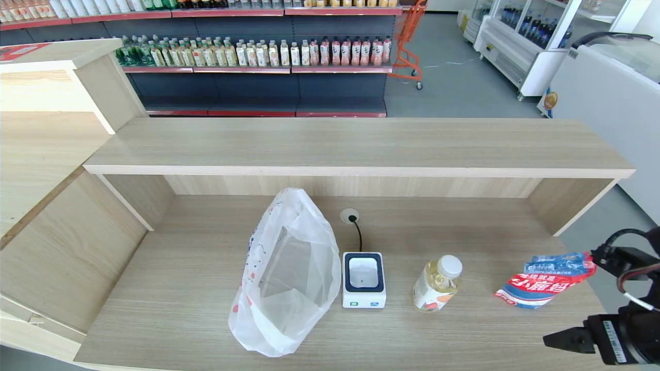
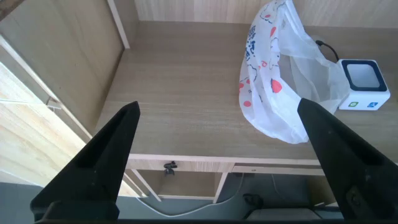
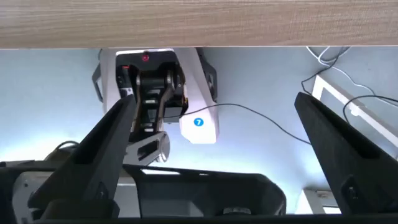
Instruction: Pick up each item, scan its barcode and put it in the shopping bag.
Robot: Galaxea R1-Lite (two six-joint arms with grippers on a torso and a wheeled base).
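Snack bag (image 1: 546, 281) lies at the right end of the counter (image 1: 180, 309), its far corner hidden behind the right arm (image 1: 626, 257); whether they touch is unclear. The bottle (image 1: 437, 284) sits between it and the scanner (image 1: 364, 278), and the shopping bag (image 1: 289, 273) gapes just left of that. The left gripper (image 2: 217, 106) and right gripper (image 3: 214, 99) are both spread wide and empty, by the front edge. A wide stretch of counter runs from the shopping bag to the left wall.

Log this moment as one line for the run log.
shopping bag: looks empty | bottle, snack packet: on counter, right of scanner | left gripper: open, empty | right gripper: open, empty
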